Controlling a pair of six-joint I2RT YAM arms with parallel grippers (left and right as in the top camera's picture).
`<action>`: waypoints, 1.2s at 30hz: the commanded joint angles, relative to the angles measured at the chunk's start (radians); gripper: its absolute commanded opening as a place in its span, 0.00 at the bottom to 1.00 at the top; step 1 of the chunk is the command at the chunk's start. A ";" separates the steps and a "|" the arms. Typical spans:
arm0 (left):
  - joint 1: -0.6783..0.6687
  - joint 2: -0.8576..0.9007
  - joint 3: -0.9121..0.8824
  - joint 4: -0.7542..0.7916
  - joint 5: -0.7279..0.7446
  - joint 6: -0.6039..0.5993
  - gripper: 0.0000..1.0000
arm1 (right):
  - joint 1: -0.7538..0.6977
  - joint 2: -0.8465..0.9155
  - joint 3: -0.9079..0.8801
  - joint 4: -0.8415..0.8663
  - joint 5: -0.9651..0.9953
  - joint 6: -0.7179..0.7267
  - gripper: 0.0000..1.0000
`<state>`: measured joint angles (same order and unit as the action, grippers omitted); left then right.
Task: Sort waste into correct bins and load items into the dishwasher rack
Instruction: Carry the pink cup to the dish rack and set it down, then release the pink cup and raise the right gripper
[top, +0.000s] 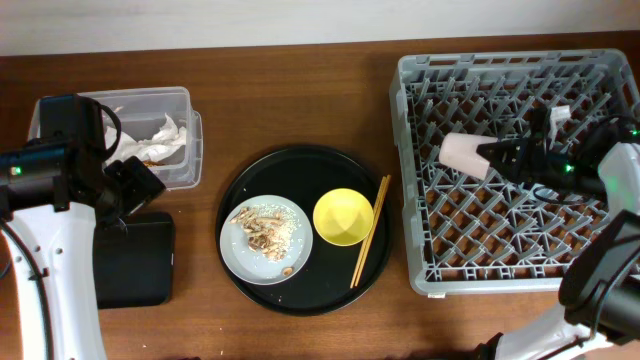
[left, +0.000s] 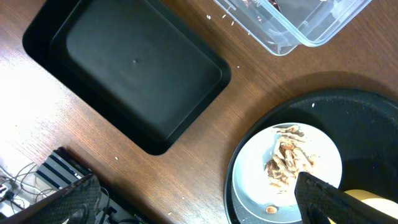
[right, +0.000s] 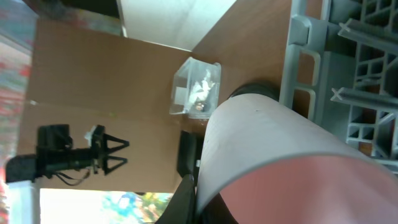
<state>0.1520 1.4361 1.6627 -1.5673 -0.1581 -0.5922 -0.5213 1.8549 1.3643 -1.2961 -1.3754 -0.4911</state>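
Coverage differs by cam. Overhead gives the full layout on the worktop (top: 300, 90): dishwasher rack (top: 520, 250) at R, round black tray (top: 300, 297) at centre, clear tub (top: 150, 95) and shallow black tray (top: 140, 270) at L. Only this view shows the chopsticks (top: 370, 232), lying on the round black tray just beside the yellow bowl (top: 343, 217); the white tissue (top: 165, 135) inside the clear tub shows in the R wrist cam too. On the same tray, L of the bowl, sits the plate (top: 290, 255) w/ food scraps (top: 262, 228) on it.

L wrist cam adds close detail: scraps heaped near the plate's middle, and pale crumbs (left: 221, 17) on the worktop by the tub corner.

R wrist cam is mostly filled by the pink cup (right: 280, 155), w/ the rack wall behind it. Overhead shows the cup lying sideways over the rack's L part. Contact w/ the pegs: cannot tell.

L hand (top: 140, 185): fingers (left: 326, 196) spread wide, nothing held, positioned near the tub and the shallow black tray.

R hand (top: 487, 155): closed on the pink cup, above the rack.
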 joint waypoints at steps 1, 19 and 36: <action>0.004 -0.004 0.007 0.000 -0.011 -0.010 0.99 | 0.000 0.093 -0.018 0.001 -0.088 -0.021 0.04; 0.005 -0.004 0.007 0.000 -0.011 -0.010 0.99 | 0.037 0.149 -0.048 -0.078 0.272 0.135 0.06; 0.003 -0.004 0.007 0.000 -0.011 -0.010 0.99 | -0.020 -0.323 0.005 -0.031 0.917 0.658 0.43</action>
<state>0.1520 1.4361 1.6627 -1.5673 -0.1581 -0.5922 -0.5419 1.5917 1.3560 -1.3273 -0.5152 0.1234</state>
